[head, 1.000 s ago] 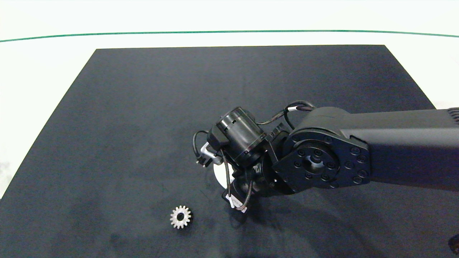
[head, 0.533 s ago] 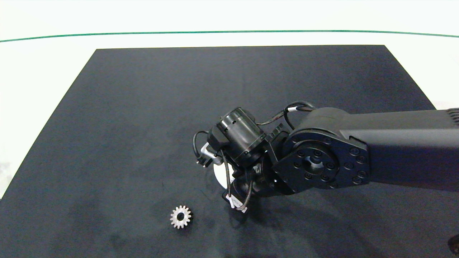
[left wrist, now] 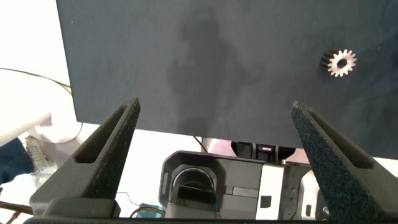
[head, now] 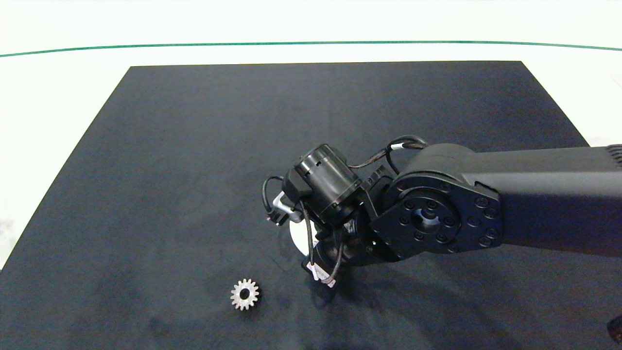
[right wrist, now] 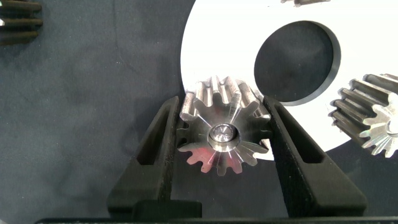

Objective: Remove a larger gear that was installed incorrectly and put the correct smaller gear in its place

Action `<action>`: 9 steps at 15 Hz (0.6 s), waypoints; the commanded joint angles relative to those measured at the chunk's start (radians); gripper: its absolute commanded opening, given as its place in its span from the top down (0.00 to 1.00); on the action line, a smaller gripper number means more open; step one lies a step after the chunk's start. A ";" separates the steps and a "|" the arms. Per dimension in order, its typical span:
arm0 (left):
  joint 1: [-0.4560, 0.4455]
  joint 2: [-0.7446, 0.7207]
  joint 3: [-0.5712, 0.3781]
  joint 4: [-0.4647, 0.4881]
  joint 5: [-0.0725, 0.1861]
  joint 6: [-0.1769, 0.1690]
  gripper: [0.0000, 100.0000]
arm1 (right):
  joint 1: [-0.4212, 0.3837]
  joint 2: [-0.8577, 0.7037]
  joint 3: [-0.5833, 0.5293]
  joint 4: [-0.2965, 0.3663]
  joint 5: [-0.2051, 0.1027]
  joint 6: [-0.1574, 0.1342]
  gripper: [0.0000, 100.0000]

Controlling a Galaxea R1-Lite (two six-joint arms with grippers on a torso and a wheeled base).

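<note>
Head view: right end effector (head: 311, 238) over white round plate (head: 296, 236); small silver blunt-toothed gear (head: 244, 294) on dark surface (head: 194, 146), near plate.

Left wrist: left end effector (left wrist: 214, 134) wide, clear of plate.

Right wrist: fingers (right wrist: 163, 155) clamping shiny silver pointed-tooth gear (right wrist: 222, 132) at plate's edge.

Right arm: no shift at the wrist

Between the earlier head views and now, the right gripper (right wrist: 221, 134), its fingers (right wrist: 163, 149) closed on the larger gear (right wrist: 222, 132) above the white disc (right wrist: 233, 43), has kept its wrist housing in place.
</note>
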 commanded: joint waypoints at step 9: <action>0.000 -0.001 0.000 0.007 -0.001 0.006 0.00 | 0.012 -0.056 -0.005 0.005 -0.004 -0.003 0.99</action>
